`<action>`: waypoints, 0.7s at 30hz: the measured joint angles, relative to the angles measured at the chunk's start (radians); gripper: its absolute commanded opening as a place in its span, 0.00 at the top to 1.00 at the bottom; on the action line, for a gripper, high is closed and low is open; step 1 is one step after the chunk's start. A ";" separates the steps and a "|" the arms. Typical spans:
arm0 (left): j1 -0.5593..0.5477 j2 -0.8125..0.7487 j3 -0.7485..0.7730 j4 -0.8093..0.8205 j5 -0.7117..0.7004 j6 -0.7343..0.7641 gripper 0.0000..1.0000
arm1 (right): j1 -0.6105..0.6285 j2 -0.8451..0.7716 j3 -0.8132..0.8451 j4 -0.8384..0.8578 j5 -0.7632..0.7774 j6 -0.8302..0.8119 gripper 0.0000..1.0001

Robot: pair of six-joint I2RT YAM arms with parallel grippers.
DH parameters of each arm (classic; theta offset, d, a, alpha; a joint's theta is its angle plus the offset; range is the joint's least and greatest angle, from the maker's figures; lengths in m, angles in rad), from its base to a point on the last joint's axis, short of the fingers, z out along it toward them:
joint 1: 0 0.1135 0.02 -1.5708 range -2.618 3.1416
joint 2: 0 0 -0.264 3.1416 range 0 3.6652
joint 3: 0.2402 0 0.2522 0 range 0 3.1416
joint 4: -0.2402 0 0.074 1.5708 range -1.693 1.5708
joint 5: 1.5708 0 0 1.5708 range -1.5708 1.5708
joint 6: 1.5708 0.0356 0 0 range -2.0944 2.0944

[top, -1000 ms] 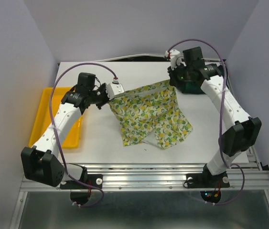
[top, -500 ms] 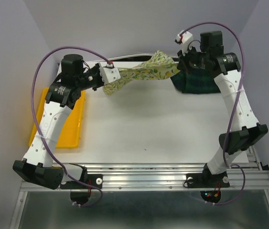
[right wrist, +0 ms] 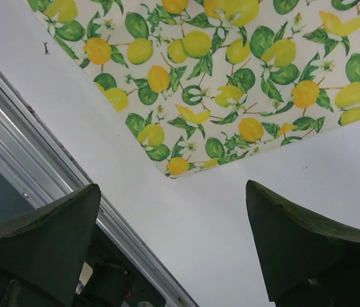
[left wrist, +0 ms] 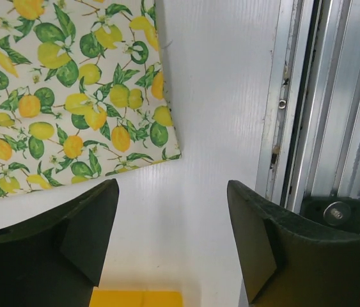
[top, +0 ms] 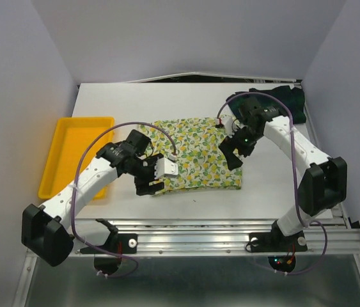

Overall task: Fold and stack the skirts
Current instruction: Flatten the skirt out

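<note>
**Folding the lemon skirt: how I'd take the next grab**

The lemon skirt (top: 195, 153) lies spread flat mid-table (top: 116, 102), and the plaid skirt (top: 289, 102) is bunched at the far right corner. The left gripper (top: 149, 184) hangs wide apart just off the cloth's near left corner, gripping nothing. The right gripper (top: 234, 153) is the same at the near right corner (both wrist views show bare table between the fingers).

My take: pinch both near corners right at the hem, catching every layer. Lift low and carry them evenly toward the far edge so the edges line up. Keep the arms in step or the fold will likely skew.
</note>
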 measured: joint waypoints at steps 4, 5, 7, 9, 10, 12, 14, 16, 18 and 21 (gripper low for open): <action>0.000 -0.009 0.034 0.022 0.006 -0.064 0.22 | 0.013 -0.055 -0.024 0.039 0.012 0.050 0.10; 0.000 -0.009 0.035 0.036 0.005 -0.079 0.24 | 0.013 -0.078 -0.047 0.053 0.023 0.066 0.13; 0.000 -0.005 0.035 0.066 -0.006 -0.116 0.29 | 0.013 -0.121 -0.106 0.084 0.055 0.097 0.25; 0.000 0.013 0.034 0.110 -0.027 -0.163 0.32 | 0.006 -0.140 -0.158 0.105 0.087 0.127 0.34; 0.000 0.029 0.032 0.135 -0.039 -0.183 0.34 | 0.002 -0.140 -0.180 0.113 0.099 0.135 0.36; 0.000 0.057 0.018 0.182 -0.062 -0.224 0.37 | -0.026 -0.129 -0.221 0.134 0.120 0.162 0.37; 0.000 0.097 -0.011 0.242 -0.096 -0.274 0.43 | -0.076 -0.108 -0.248 0.150 0.140 0.189 0.37; 0.000 0.134 -0.034 0.285 -0.124 -0.309 0.45 | -0.126 -0.082 -0.254 0.166 0.154 0.212 0.38; 0.000 0.163 -0.054 0.316 -0.146 -0.332 0.45 | -0.159 -0.060 -0.256 0.182 0.155 0.225 0.38; 0.000 0.182 -0.089 0.352 -0.153 -0.344 0.41 | -0.169 -0.052 -0.265 0.192 0.137 0.235 0.37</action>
